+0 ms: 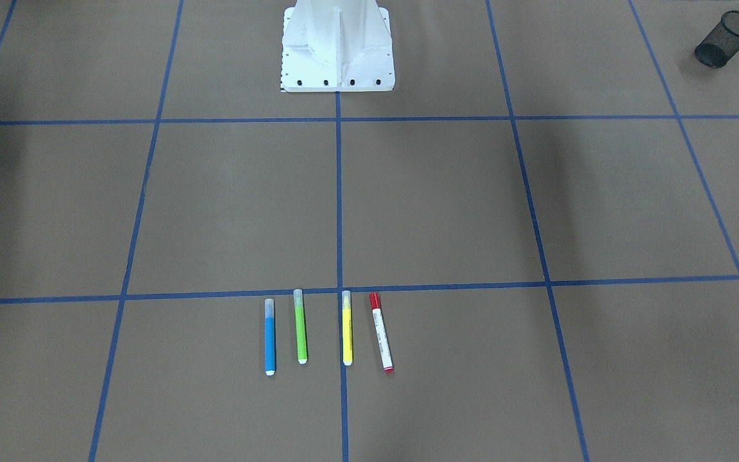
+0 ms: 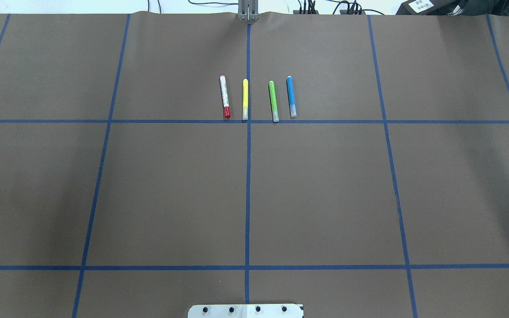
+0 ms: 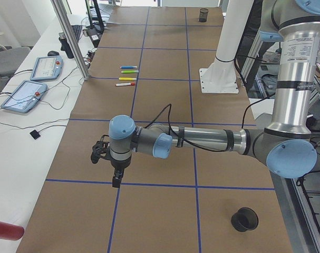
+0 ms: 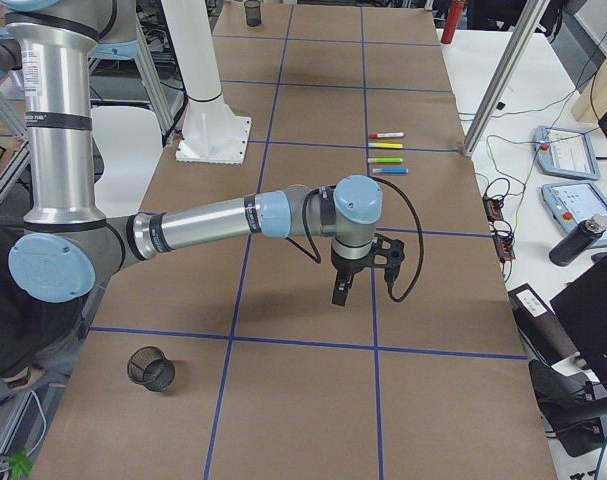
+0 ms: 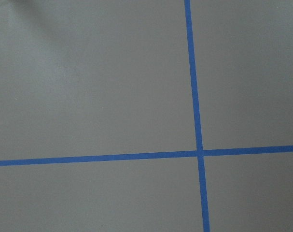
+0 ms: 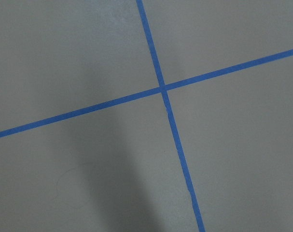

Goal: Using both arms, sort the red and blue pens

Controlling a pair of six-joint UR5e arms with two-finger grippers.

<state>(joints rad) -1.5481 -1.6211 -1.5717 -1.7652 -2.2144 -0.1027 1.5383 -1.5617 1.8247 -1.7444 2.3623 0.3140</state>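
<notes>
The red pen (image 1: 381, 332), white-barrelled with a red cap, and the blue pen (image 1: 269, 337) lie parallel at the two ends of a row of markers on the brown table, just past a blue tape line. Overhead they appear as the red pen (image 2: 225, 96) and the blue pen (image 2: 290, 96). The left gripper (image 3: 116, 178) hangs over the table's left end, far from the pens. The right gripper (image 4: 339, 290) hangs over the right end. Both show only in the side views, and both are open. The wrist views show only bare table and tape.
A lime-green marker (image 1: 300, 326) and a yellow marker (image 1: 346, 328) lie between the two pens. One black mesh cup (image 3: 244, 219) stands at the left end and another black mesh cup (image 4: 151, 369) at the right end. The white robot base (image 1: 337, 45) stands mid-table. A person is at the lower left of the exterior right view.
</notes>
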